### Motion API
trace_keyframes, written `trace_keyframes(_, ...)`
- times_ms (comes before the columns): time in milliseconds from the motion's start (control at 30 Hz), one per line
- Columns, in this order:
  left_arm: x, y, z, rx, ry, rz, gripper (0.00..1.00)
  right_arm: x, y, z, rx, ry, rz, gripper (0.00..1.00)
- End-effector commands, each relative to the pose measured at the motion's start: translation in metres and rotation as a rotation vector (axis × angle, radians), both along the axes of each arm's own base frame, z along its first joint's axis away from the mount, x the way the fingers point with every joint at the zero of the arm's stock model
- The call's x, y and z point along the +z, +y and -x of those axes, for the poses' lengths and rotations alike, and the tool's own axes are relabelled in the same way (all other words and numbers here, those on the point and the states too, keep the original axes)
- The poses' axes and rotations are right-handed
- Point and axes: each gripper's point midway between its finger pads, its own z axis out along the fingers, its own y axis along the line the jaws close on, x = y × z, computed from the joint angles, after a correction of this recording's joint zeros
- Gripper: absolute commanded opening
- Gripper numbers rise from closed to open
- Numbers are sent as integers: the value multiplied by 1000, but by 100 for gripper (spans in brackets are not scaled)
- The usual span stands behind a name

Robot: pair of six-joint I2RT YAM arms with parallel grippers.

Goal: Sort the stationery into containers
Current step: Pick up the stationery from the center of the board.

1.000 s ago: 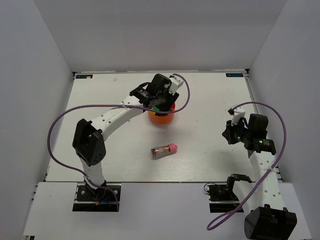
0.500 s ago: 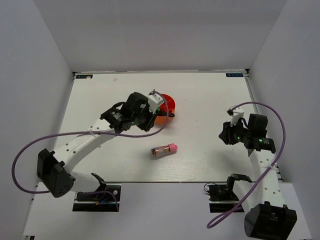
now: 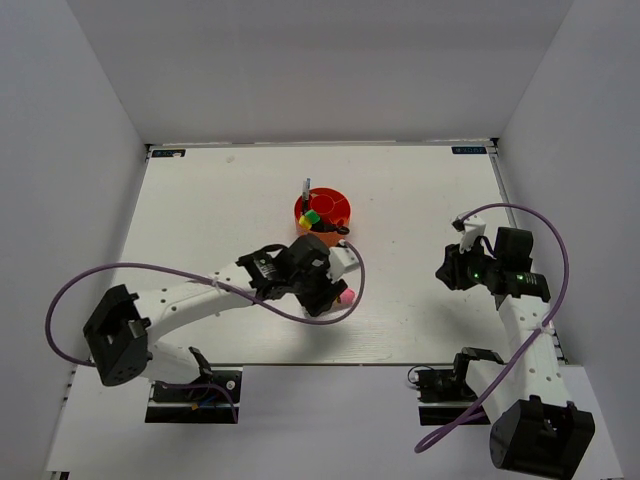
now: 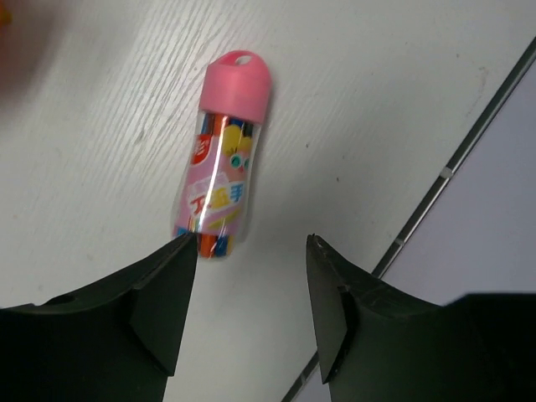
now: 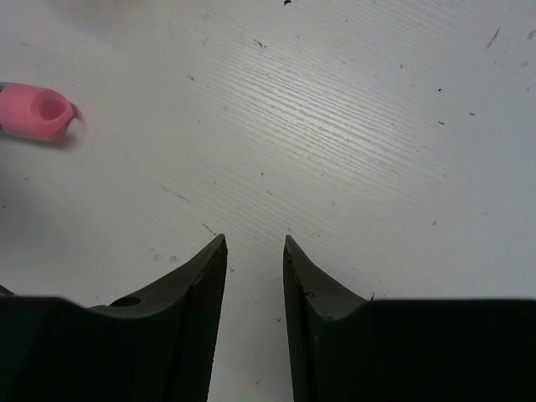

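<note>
The left hand [image 4: 249,240] is spread wide above the clear pink-capped tube [image 4: 222,159], which lies on the desk [image 4: 377,100] at 6 o'clock from the orange organiser [image 3: 338,208]. The right hand [image 5: 255,239], slightly parted, seems empty.

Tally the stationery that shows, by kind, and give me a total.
Markers: 2 (green-capped marker, yellow-capped marker)
Thin pen: 1
Black-handled scissors: 1
Clear pink-capped tube: 1, outside the organiser
Total: 5 in view. Anything lying deeper in the organiser cannot be seen.
</note>
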Motion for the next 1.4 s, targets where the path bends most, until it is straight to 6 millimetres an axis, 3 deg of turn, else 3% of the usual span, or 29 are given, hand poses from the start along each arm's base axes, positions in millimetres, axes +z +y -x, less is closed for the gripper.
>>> trace_keyframes(0,-1,-30,-9,-60,-70,37,65,1,3,2,19,9,-13,37)
trace_keyframes(33,4,-36,-12,-67,-83,44,67,1,3,2,18,10,-13,37)
trace_keyframes(67,-9,-38,-14,-75,-67,4,69,1,3,2,20,12,-15,37)
trace_keyframes(133,-2,-47,-18,-107,-94,-7,73,-1,3,2,17,18,-12,37)
trace_keyframes(167,-14,-48,-21,-110,-81,-41,73,0,2,1,14,12,-11,37)
trace_keyframes(200,-5,-55,-27,-119,-107,-32,74,0,2,2,18,14,-12,37)
trace_keyframes(267,-18,-55,-28,-139,-91,-81,74,-1,2,2,15,17,-11,37)
trace_keyframes(433,-21,-65,-38,-152,-99,-120,76,-1,2,2,20,16,-11,37)
trace_keyframes(967,-66,-59,-32,-175,-12,-236,76,0,1,2,18,13,-4,35)
trace_keyframes(1367,-89,-59,-35,-162,1,-278,68,1,1,3,16,12,-12,35)
